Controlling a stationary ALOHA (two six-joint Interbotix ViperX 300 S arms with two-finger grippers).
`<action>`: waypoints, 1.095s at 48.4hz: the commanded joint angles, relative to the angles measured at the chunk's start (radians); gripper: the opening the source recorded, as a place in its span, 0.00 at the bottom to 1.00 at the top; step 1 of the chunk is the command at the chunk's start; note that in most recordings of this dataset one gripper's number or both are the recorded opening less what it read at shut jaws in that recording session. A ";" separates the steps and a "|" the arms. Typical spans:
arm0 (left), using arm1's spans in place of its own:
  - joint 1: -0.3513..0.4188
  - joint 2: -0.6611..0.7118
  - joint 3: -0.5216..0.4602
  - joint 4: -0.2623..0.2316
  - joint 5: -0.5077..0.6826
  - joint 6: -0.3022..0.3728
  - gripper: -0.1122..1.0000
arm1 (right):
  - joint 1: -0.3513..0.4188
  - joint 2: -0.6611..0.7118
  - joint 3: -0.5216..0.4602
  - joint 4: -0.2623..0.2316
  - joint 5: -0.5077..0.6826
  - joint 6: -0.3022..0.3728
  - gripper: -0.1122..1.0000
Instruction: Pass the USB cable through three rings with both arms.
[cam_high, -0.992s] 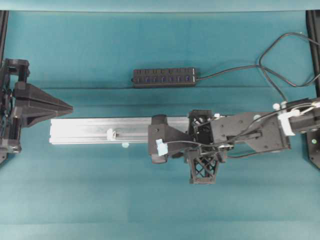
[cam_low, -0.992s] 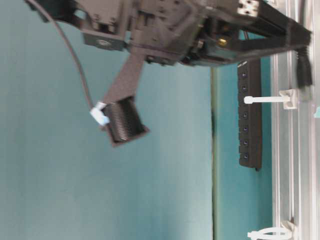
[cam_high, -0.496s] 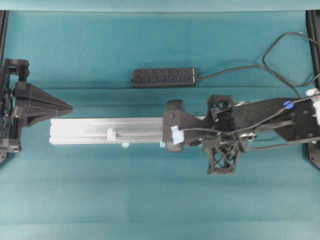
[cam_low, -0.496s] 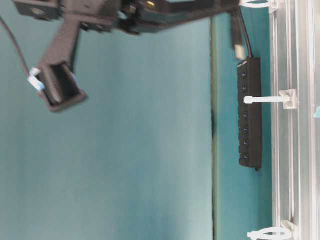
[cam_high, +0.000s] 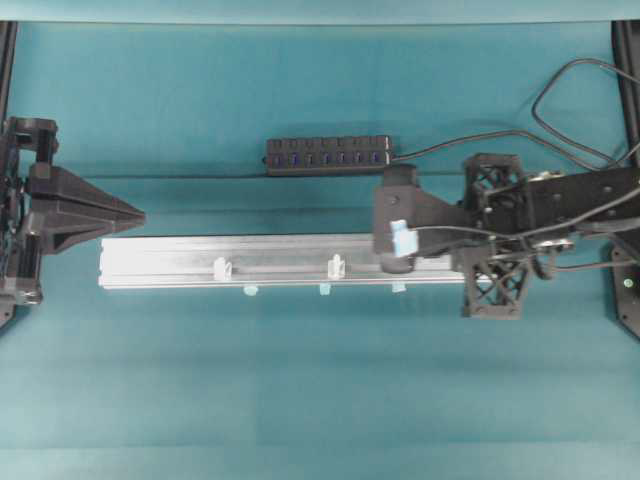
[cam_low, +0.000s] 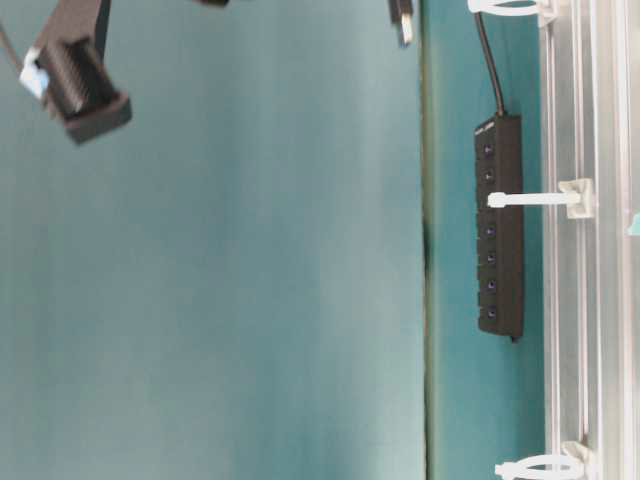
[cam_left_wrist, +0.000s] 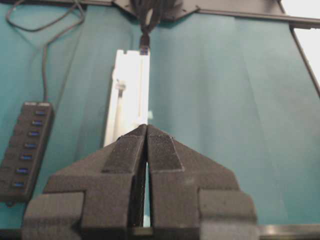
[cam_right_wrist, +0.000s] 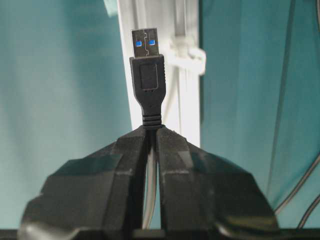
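Observation:
My right gripper (cam_right_wrist: 152, 131) is shut on the USB cable just behind its black plug (cam_right_wrist: 146, 75), which points along the silver rail (cam_right_wrist: 165, 107). A white ring (cam_right_wrist: 188, 54) stands on the rail just right of the plug. The plug (cam_low: 402, 20) hangs above the rail, clear of the three rings (cam_low: 533, 199), (cam_low: 538, 466), (cam_low: 512, 7). From overhead, two rings (cam_high: 222, 268), (cam_high: 336, 266) show; my right arm (cam_high: 500, 215) covers the rail's right end. My left gripper (cam_high: 140, 215) is shut and holds nothing, just beyond the rail's left end (cam_left_wrist: 131, 85).
A black USB hub (cam_high: 330, 155) with blue sockets lies behind the rail, and its cord (cam_high: 560, 95) loops at the back right. Small pale blue tabs (cam_high: 250, 290) sit along the rail's front edge. Black frame posts (cam_high: 628, 60) stand at both side edges.
My right arm has drawn back to the right along the rail with the plug, uncovering the middle ring. The left arm has not moved.

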 joint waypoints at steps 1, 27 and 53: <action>0.002 0.003 -0.012 0.003 -0.005 -0.002 0.13 | -0.008 -0.046 0.017 -0.003 -0.003 0.009 0.03; 0.002 0.003 -0.015 0.003 -0.005 -0.006 0.13 | -0.074 -0.213 0.259 -0.005 -0.100 0.006 0.03; 0.002 0.008 -0.020 0.003 -0.005 -0.011 0.13 | -0.095 -0.206 0.376 -0.057 -0.252 0.002 0.03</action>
